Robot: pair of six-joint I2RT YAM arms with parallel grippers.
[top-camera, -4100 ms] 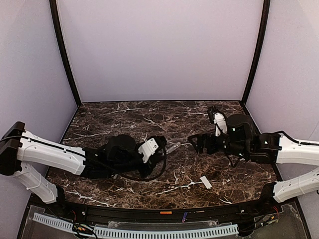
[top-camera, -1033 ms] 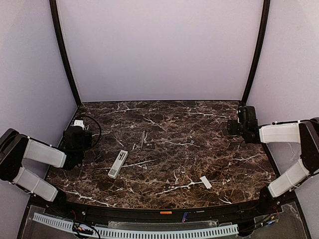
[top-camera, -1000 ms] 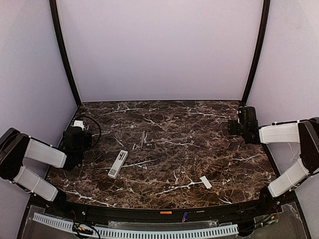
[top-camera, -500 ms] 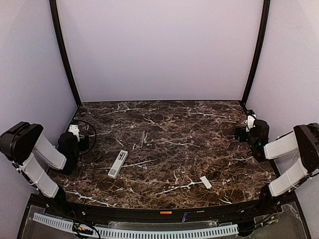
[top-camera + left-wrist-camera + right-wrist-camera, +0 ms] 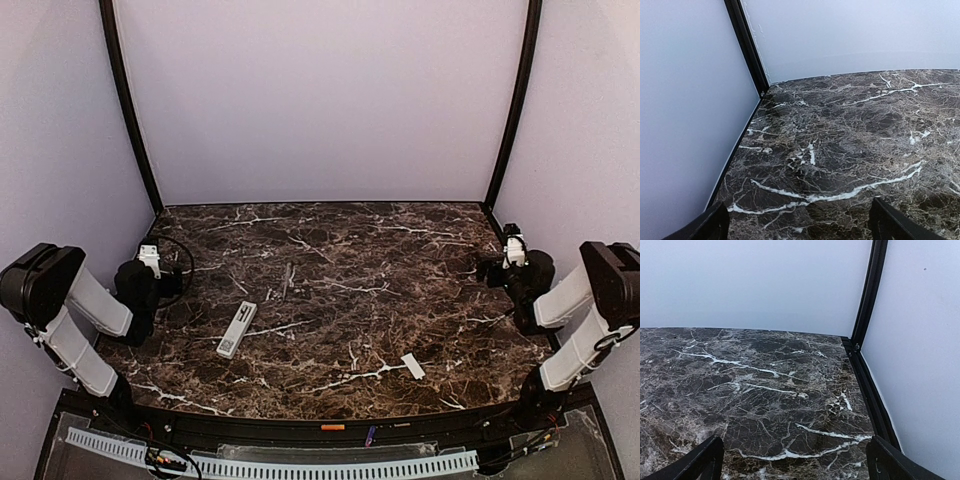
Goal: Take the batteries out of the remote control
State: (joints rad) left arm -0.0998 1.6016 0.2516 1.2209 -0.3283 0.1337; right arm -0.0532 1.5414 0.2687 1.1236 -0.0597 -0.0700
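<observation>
The remote control (image 5: 236, 329) lies flat on the marble table (image 5: 400, 260), left of the middle and nearer the front edge, one end angled toward the far edge. Just beyond it lie what may be the batteries (image 5: 288, 277), a thin greyish streak too small to be sure of. A white cover piece (image 5: 412, 366) rests near the front edge, right of the middle. The left gripper (image 5: 800, 227) hangs by the left edge and the right gripper (image 5: 792, 460) by the right edge, each with fingers spread wide and nothing between them
</observation>
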